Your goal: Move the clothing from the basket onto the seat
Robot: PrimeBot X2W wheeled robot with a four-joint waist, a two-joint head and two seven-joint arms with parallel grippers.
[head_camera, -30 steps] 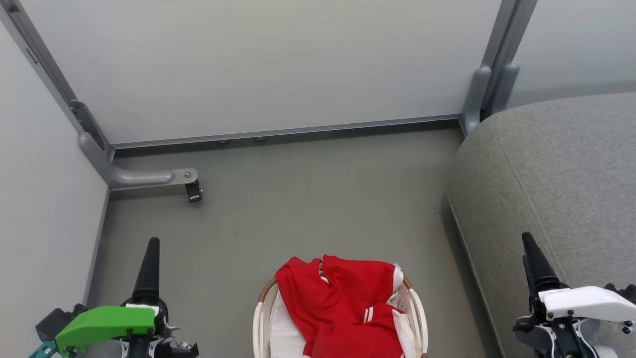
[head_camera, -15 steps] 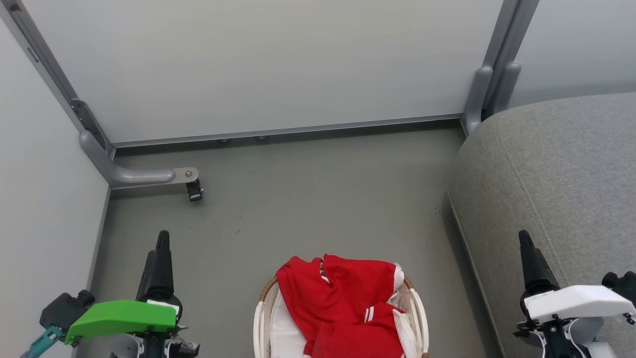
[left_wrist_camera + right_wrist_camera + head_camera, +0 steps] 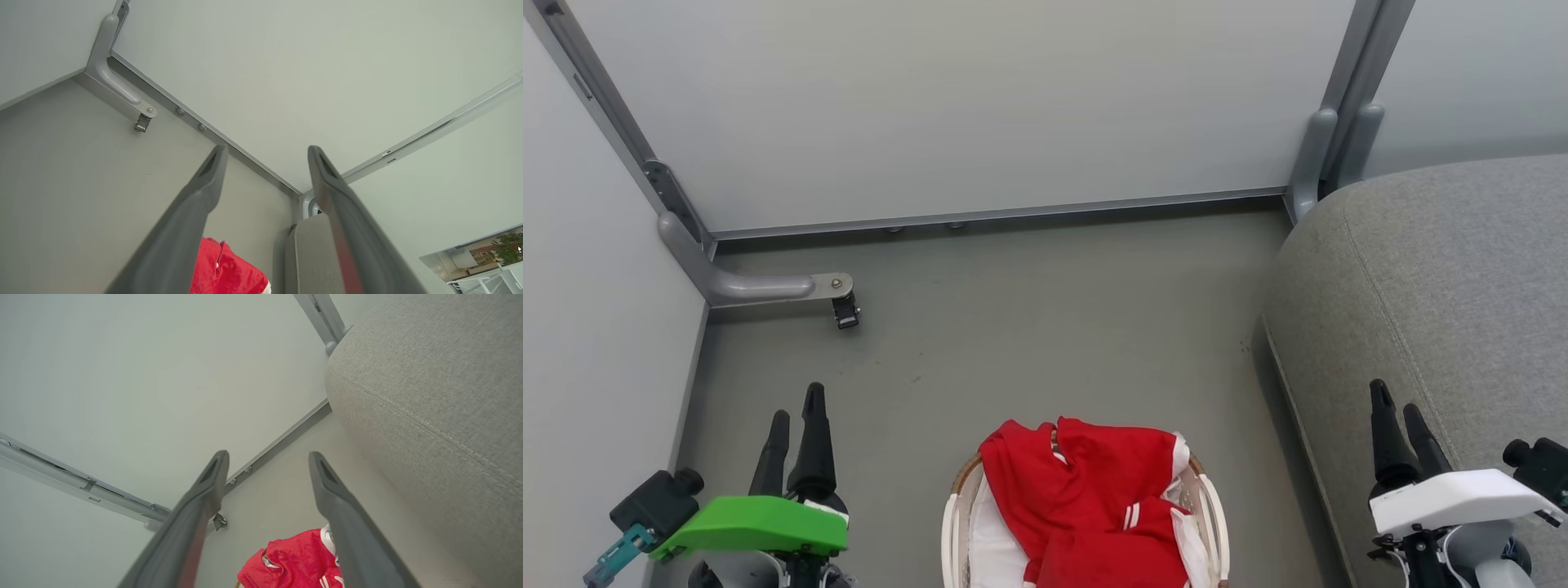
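Clothing [image 3: 1086, 498] lay heaped in the basket [image 3: 949, 523], spilling over its far rim. None lay on the seat [image 3: 1445, 286], just right of the basket. Left gripper [image 3: 796, 402] hovered left of the basket and right gripper [image 3: 1394, 396] right of it, both parted and empty.

Judgement: reach step. Pinch a thick red fold at the heap's crown, avoid the white liner [image 3: 992, 539], and lift clear of the rim.

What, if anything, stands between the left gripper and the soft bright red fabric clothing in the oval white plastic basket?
Probably nothing, so yes, it looks reachable. The left gripper is open, with only grey floor between it and the basket; the clothing lies heaped on top, uncovered.
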